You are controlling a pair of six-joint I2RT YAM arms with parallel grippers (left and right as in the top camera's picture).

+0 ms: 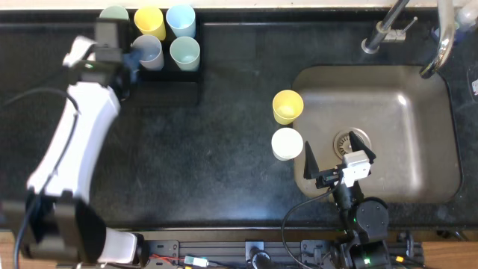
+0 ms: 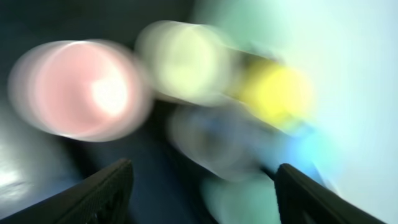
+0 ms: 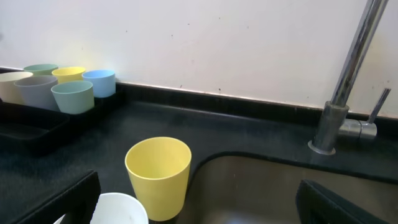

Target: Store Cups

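Observation:
A black tray point(image 1: 175, 78) at the counter's back left holds upright cups: yellow point(image 1: 149, 21), light blue point(image 1: 181, 19), grey-blue point(image 1: 149, 51), teal point(image 1: 184, 52) and a partly hidden green one point(image 1: 114, 13). My left gripper point(image 2: 205, 205) hovers open above the tray's left end; its blurred view shows a pink cup point(image 2: 81, 90) and the others. A yellow cup point(image 1: 287, 106) and a white cup point(image 1: 287, 143) stand on the counter by the sink's left rim. My right gripper point(image 1: 336, 158) is open and empty over the sink's near left corner, just right of the white cup point(image 3: 121, 208).
The steel sink point(image 1: 407, 142) takes up the right side, with a drain point(image 1: 345, 140) and a faucet point(image 1: 385, 30) behind it. Dark counter point(image 1: 216, 149) lies bare between tray and sink. A white wall point(image 3: 217, 43) backs the counter.

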